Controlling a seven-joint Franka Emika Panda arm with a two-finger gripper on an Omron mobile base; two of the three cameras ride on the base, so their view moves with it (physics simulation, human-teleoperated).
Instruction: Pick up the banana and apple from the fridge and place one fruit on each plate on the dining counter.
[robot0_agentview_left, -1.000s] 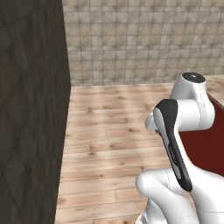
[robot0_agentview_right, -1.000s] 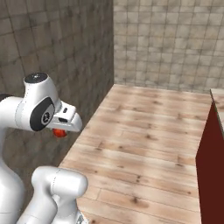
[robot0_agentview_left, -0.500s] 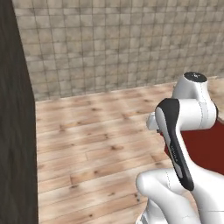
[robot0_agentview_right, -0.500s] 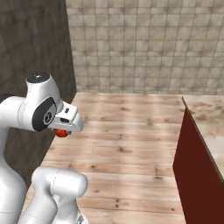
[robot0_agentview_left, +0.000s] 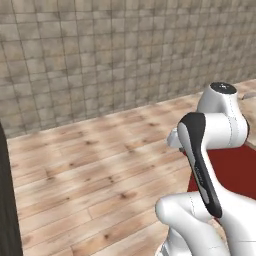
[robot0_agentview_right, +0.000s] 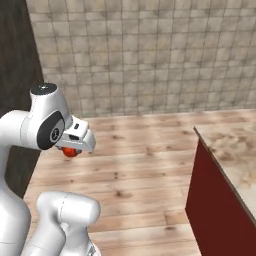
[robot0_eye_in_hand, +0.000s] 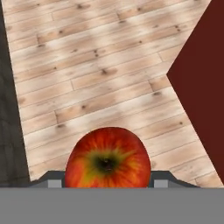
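two-finger gripper is clenched on the round glossy red apple, carried over the pale wood plank floor, off to the side of the long dining counter with the beige-brown marbled stone top and red base. in the right base view the apple sits tucked under the white hand, well apart from the counter's near corner.

risks, as i judge them: grip is on a smooth round skin, so a jolt or fast swing of the arm could roll it out. approaching the counter low could clip that red corner.

apple looks intact: red with orange-yellow streaking around a dark dimple facing the camera, which end i can't tell, no stem visible.
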